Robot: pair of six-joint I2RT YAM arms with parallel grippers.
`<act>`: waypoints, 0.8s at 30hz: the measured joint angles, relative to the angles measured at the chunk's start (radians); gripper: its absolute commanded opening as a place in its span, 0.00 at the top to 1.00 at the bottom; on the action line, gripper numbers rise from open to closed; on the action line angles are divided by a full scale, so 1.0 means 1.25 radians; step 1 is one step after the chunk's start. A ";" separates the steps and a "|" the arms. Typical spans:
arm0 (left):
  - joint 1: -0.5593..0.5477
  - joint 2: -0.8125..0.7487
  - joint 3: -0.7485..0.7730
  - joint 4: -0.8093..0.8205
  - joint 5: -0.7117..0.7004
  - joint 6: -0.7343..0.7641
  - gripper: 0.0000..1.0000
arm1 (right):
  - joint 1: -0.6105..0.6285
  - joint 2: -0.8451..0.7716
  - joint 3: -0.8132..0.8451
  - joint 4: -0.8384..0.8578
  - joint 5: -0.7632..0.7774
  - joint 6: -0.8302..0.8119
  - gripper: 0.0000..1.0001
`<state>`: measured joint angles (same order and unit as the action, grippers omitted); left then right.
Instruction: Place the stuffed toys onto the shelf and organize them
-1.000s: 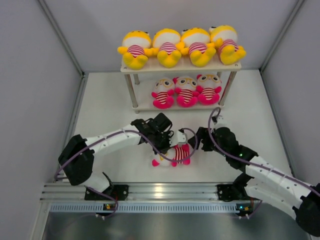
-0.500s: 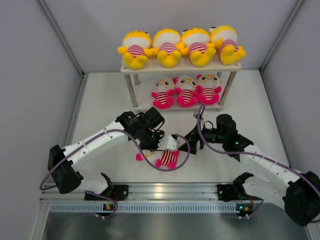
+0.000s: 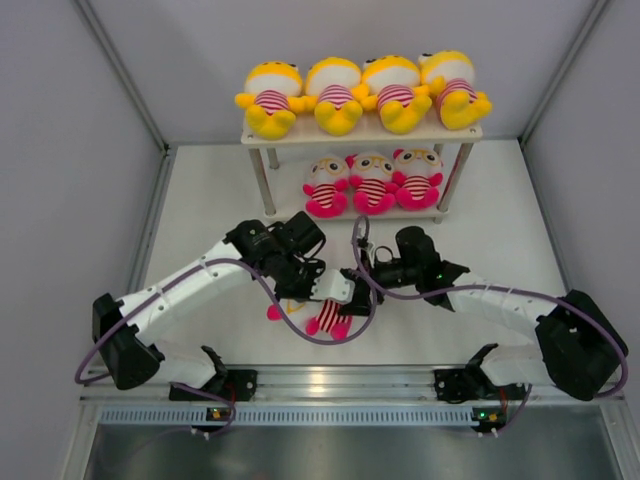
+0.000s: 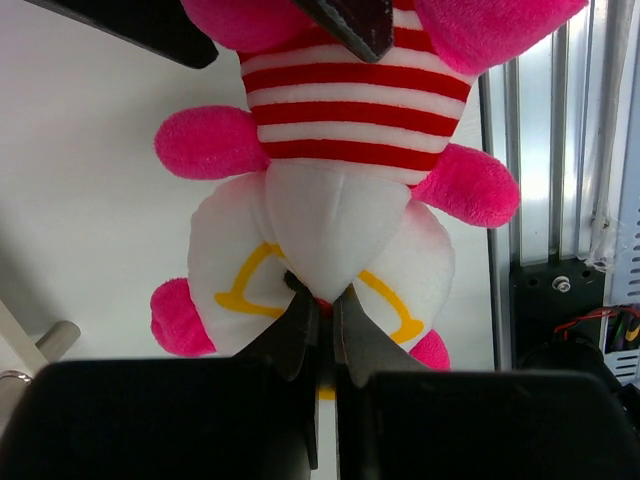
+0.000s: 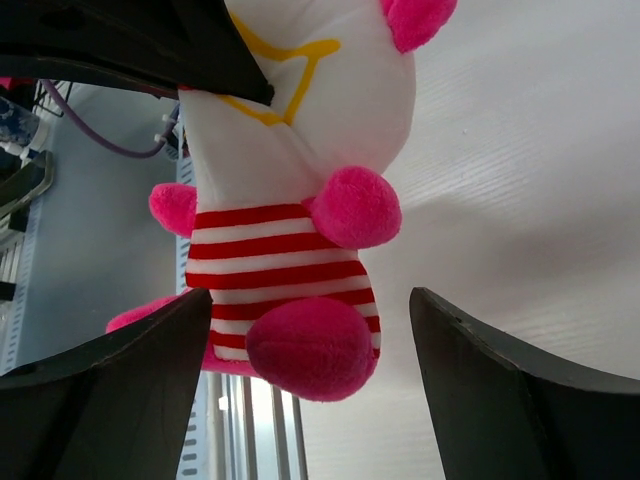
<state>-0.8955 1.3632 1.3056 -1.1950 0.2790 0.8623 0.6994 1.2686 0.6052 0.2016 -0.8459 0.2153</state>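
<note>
Standing next to the rig here. Big white table (image 3: pixel 220 200), and at the far end sits the two-tier shelf with pale boards and thin metal legs (image 3: pixel 295 137).

The left arm, white with black joints (image 3: pixel 190 290), comes up from its base, bends at the elbow out near the left wall and reaches in to the middle of the table. The right arm (image 3: pixel 500 298) lies low, folded at the elbow by the right wall, with its forearm stretched leftward so both wrists meet in the middle, nearly nose to nose.

Four plush dolls with yellow heads and striped shirts (image 3: pixel 336 95) sit in a row on the top board. Three pink-limbed ones (image 3: pixel 373 182) sit side by side on the lower board, toward its right end.

The eighth one, a pink-limbed plush doll in a red-and-white striped shirt (image 3: pixel 330 315), is out in front of the shelf, between the two wrists. The left gripper (image 4: pixel 320 295) is pinched tight on the whitish face, right between two yellow outline marks, and the doll dangles head-up from it. The right gripper (image 5: pixel 310 295) is spread wide, one finger on each side of the doll's striped body and pink legs. I can't tell if either finger touches it.
</note>
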 measured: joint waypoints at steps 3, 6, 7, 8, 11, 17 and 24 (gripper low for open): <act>0.001 -0.005 0.000 -0.003 -0.005 0.000 1.00 | 0.027 0.016 0.000 0.010 0.009 0.004 0.23; 0.004 -0.016 0.000 -0.008 -0.013 0.000 1.00 | 0.058 0.019 -0.001 0.023 0.021 0.009 0.32; 0.005 -0.019 0.000 -0.009 -0.017 0.000 1.00 | 0.069 0.020 -0.002 0.034 0.026 0.012 0.38; 0.005 -0.021 0.000 -0.012 -0.019 0.000 1.00 | 0.078 0.022 -0.002 0.044 0.030 0.017 0.46; 0.012 -0.021 0.003 -0.022 -0.021 0.000 1.00 | 0.106 0.035 -0.002 0.072 0.047 0.036 0.82; 0.024 -0.022 0.006 -0.021 -0.054 -0.022 0.90 | 0.142 0.040 0.007 0.079 0.126 0.061 1.00; 0.025 -0.045 -0.053 0.074 -0.222 -0.103 0.49 | 0.143 0.016 0.014 0.075 0.287 0.088 1.00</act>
<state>-0.8646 1.3071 1.2388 -1.1027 0.0021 0.7338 0.8783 1.2888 0.6231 0.2951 -0.4873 0.3252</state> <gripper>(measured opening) 0.419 0.077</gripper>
